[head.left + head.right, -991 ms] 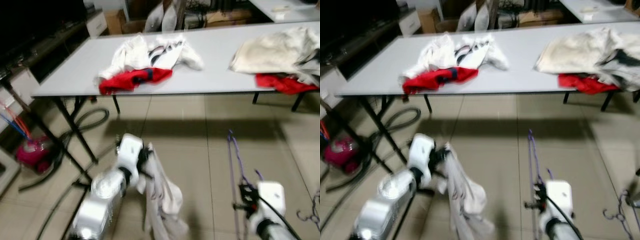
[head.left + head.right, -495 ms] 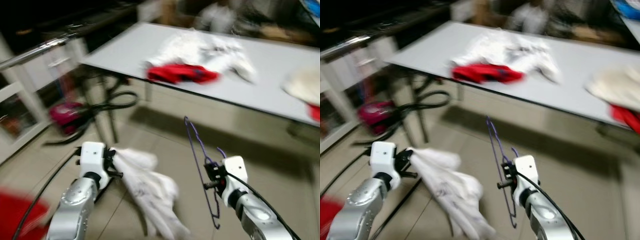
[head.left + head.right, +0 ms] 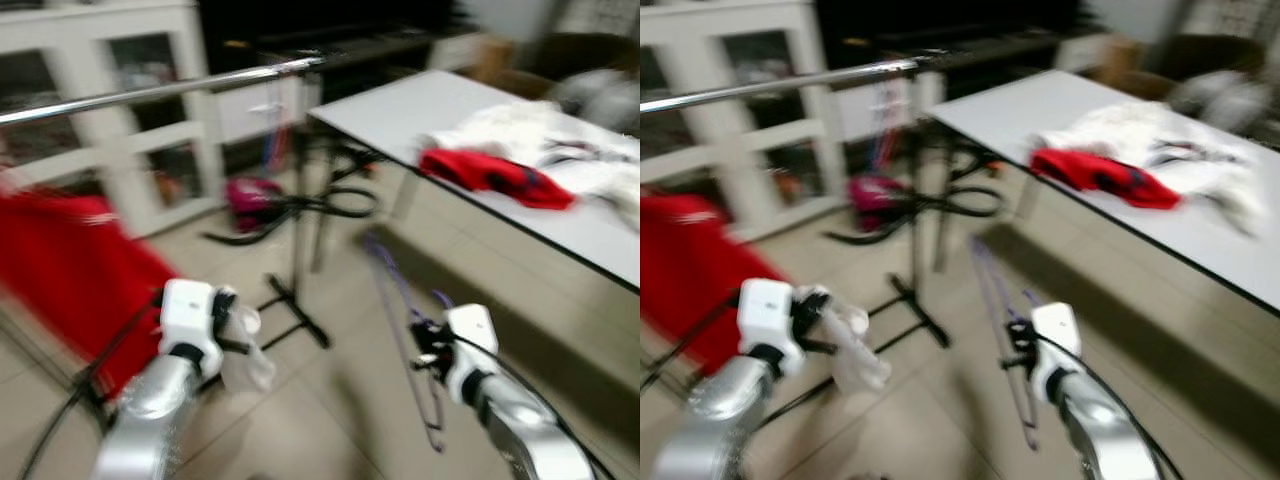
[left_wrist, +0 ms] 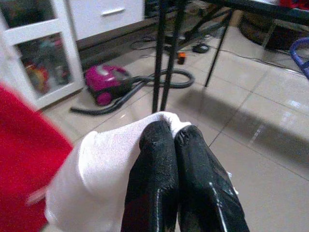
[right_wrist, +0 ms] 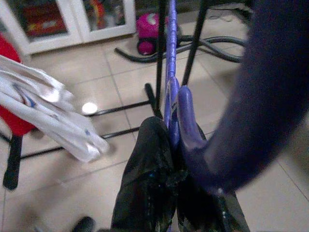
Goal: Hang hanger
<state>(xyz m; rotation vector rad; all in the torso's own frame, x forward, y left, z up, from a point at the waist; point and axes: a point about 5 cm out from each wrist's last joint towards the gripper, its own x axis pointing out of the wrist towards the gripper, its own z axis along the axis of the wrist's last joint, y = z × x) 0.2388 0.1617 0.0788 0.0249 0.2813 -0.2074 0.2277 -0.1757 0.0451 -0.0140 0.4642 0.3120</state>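
Note:
My right gripper [image 3: 420, 345] is shut on a thin purple hanger [image 3: 395, 290], whose frame stands up and away from it over the floor. In the right wrist view the black fingers [image 5: 145, 159] pinch the hanger [image 5: 170, 58] near its hook. My left gripper [image 3: 228, 320] is shut on a white garment [image 3: 245, 365] that hangs down from it. In the left wrist view that cloth [image 4: 96, 169] wraps over the closed fingertips [image 4: 157, 135]. A silver clothes rail [image 3: 170, 90] runs across the upper left, and a red garment [image 3: 60, 270] hangs below it at the left.
A grey table [image 3: 400, 110] at the right carries red and white clothes [image 3: 490, 172]. A pink vacuum cleaner [image 3: 250, 190] with a black hose lies on the tiled floor by a white glass-door cabinet [image 3: 130, 150]. The rack's black post and feet [image 3: 295, 310] stand between my arms.
The camera has swung left: the table slid to the right, and the rail, red garment and cabinet came into view. Both grippers keep their hold.

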